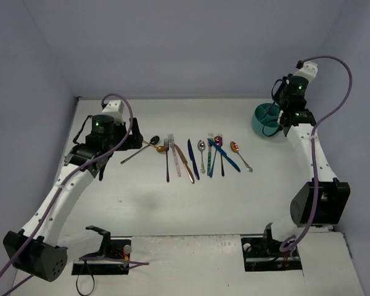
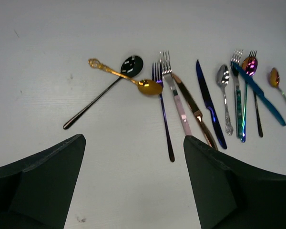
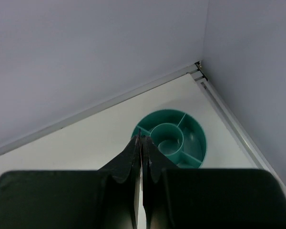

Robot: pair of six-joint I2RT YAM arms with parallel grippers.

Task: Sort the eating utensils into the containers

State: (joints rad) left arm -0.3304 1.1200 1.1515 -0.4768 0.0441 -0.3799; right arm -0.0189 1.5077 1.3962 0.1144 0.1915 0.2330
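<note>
About a dozen utensils lie in a row on the white table (image 1: 172,203): a black spoon (image 2: 132,64), a gold spoon (image 2: 149,87), a dark fork (image 2: 163,109), a pink fork (image 2: 179,102), a copper knife (image 2: 195,109), a blue knife (image 2: 207,98), a silver spoon (image 2: 223,78), and several more to the right (image 1: 222,153). My left gripper (image 2: 133,162) is open and empty, hovering left of the row. The teal divided caddy (image 3: 195,138) stands at the back right (image 1: 256,123). My right gripper (image 3: 140,143) is above it, shut on a thin dark utensil whose tip pokes out.
Grey walls close the table at the back and on both sides; the caddy sits near the back right corner (image 3: 199,67). The arm bases and cables are at the near edge (image 1: 271,250).
</note>
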